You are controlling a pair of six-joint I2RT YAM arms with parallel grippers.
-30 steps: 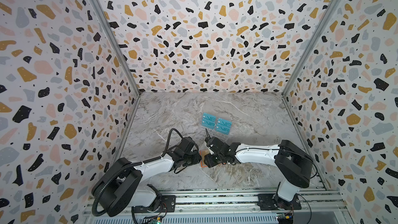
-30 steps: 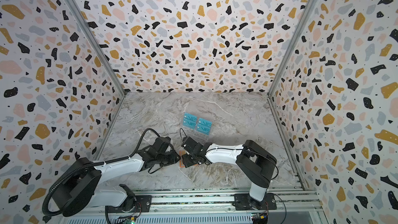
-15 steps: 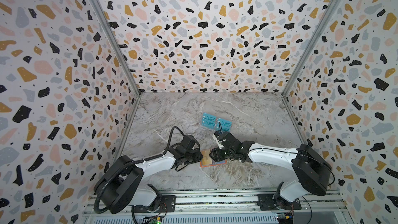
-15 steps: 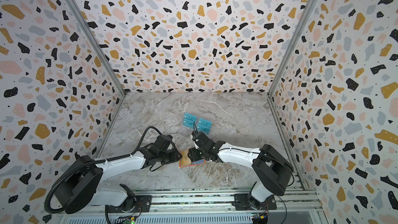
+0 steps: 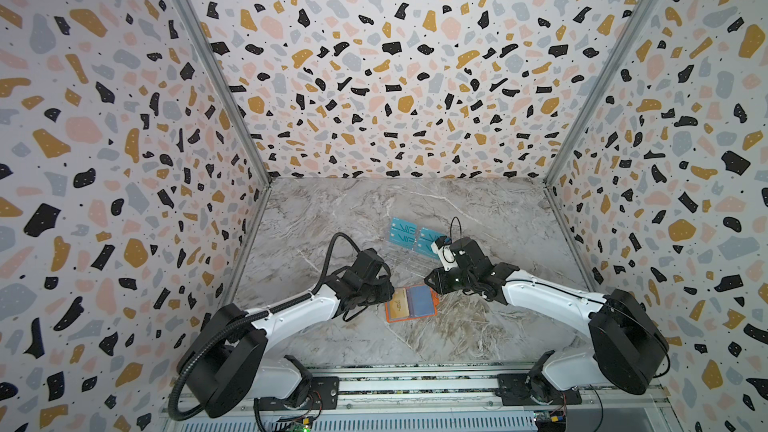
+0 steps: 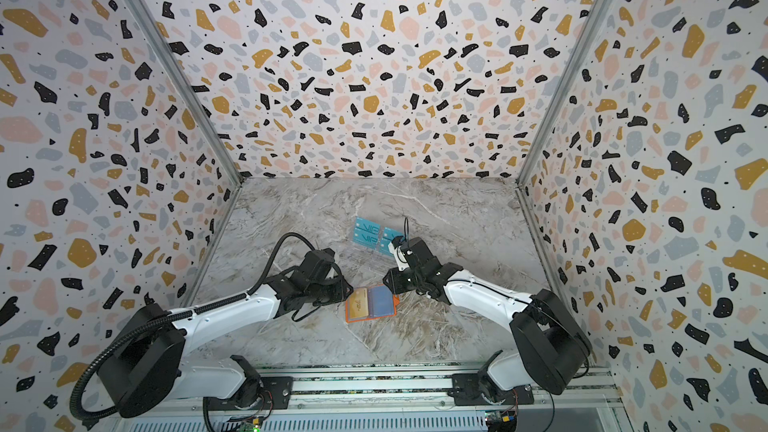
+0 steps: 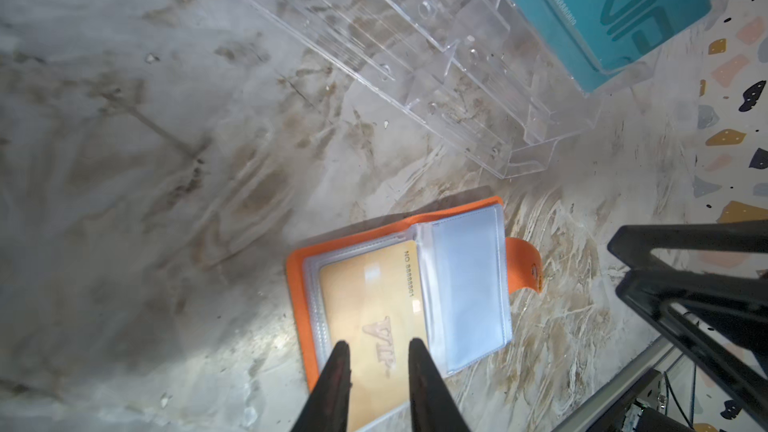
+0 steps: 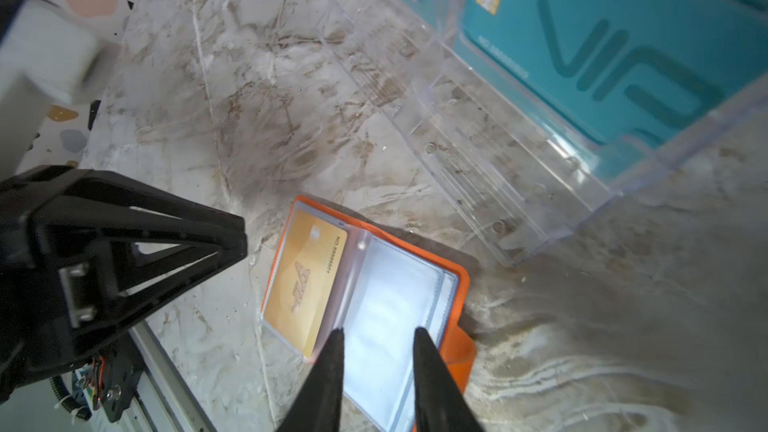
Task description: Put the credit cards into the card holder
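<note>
The right claw has drawn back from over the card holder toward the right side of the desk, and its jaws have narrowed; the holder, half hidden under it a second ago, is now in plain sight in both top views. It lies open and flat on the marble near the front middle, orange cover down, between the two claws. A gold card marked VIP sits inside the clear sleeve on its left half, while the bluish sleeve on the right half holds nothing. Its snap tab sticks out from the right edge. The left claw hangs over the gold card's near end, jaws parted by a narrow gap with nothing between them; the tips do not touch the sleeve. The right claw is likewise narrowly parted and empty, its tips over the bare sleeve's edge. Behind the holder stands a clear acrylic stand, its front tiers bare, with teal cards lettered VIP in the rear tiers.
</note>
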